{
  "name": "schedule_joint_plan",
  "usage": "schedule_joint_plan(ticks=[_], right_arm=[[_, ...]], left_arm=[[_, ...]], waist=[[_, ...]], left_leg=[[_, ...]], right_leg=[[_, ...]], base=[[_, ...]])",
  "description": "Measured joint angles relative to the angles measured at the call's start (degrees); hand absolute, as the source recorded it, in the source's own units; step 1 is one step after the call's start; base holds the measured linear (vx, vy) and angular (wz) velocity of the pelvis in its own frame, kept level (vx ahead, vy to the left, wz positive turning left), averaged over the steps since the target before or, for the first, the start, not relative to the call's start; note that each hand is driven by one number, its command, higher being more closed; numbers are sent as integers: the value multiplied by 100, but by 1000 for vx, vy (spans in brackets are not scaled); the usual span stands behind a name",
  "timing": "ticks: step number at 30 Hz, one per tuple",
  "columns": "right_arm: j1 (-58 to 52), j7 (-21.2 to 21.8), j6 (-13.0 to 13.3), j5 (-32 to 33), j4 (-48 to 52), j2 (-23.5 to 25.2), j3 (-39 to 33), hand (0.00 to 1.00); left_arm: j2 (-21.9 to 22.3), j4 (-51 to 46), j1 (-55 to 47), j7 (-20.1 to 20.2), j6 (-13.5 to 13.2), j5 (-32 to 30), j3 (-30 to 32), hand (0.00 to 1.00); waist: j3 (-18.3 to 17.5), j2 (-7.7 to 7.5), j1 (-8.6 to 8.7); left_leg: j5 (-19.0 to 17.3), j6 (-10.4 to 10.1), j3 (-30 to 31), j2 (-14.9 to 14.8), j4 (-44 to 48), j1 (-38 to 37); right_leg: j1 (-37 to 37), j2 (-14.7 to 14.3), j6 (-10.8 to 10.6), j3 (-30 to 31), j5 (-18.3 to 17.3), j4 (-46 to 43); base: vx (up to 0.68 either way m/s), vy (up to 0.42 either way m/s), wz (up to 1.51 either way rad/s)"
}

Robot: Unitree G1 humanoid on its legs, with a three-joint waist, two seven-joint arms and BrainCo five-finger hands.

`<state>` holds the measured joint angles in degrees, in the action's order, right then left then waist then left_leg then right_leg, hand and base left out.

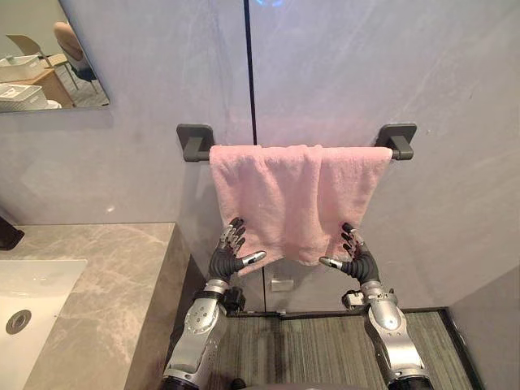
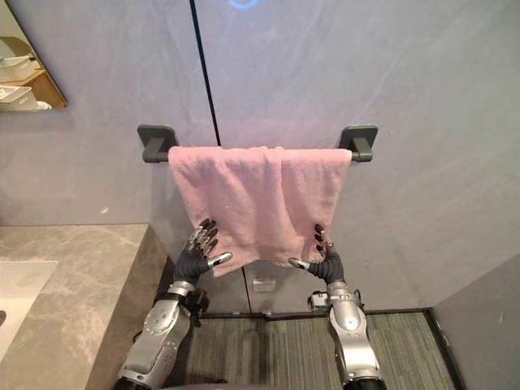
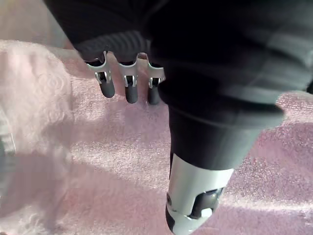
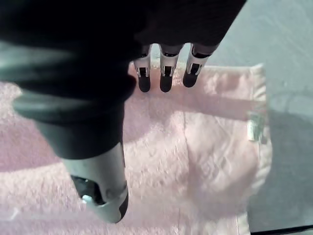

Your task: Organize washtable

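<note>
The pink towel (image 1: 296,195) hangs over a dark bar (image 1: 398,140) fixed to the grey wall (image 1: 406,65). It is spread along nearly the whole bar. It does not hang evenly: one layer overlaps another near the middle, and the bottom edge runs crooked, lower on the left and centre than at the right.

The left robot hand (image 1: 227,258) is raised at the lower left corner and the right robot hand (image 1: 357,260) at the lower right edge. Both are released. In the wrist views the fingers (image 3: 107,85) of the left and the fingers (image 4: 166,81) of the right lie straight over the cloth, and each thumb stands apart with nothing pinched. Whether the fingertips press on the cloth or sit just in front of it cannot be told.

Down to the robot's left, the marble desk (image 1: 114,276) carries a white sink (image 1: 32,301), well apart from the towel. A mirror (image 1: 49,57) hangs above it, and a striped floor (image 1: 317,345) lies below the bar.

This looks like the towel-tidying step, with the hanging done and the smoothing in progress or about to start. The next move probably needs both palms flat on the cloth, stroking down and outward to flatten the overlap. Alternatively the lower corners could be pinched and tugged level. Too strong a pull on one side could drag the towel off the bar.
</note>
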<state>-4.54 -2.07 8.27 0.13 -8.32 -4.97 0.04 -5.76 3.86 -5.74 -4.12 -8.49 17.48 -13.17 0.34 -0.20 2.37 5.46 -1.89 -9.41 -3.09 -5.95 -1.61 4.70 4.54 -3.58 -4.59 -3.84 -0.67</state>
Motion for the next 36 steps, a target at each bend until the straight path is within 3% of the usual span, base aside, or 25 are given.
schedule_joint_plan(ticks=[26, 36], right_arm=[[230, -332, 0, 159, -168, 132, -1381, 0], [-115, -270, 0, 148, -168, 462, -1585, 0]], left_arm=[[7, 124, 33, -94, -74, 41, 1159, 0], [298, 126, -593, 170, -78, 88, 1401, 0]], waist=[[42, -138, 10], [69, -148, 0]], left_leg=[[3, 0, 65, 8, 2, 84], [4, -2, 159, 73, 0, 79]], right_leg=[[-44, 3, 6, -59, 9, 15], [6, 23, -14, -171, -10, 14]], base=[[0, 0, 0], [-2, 1, 4]])
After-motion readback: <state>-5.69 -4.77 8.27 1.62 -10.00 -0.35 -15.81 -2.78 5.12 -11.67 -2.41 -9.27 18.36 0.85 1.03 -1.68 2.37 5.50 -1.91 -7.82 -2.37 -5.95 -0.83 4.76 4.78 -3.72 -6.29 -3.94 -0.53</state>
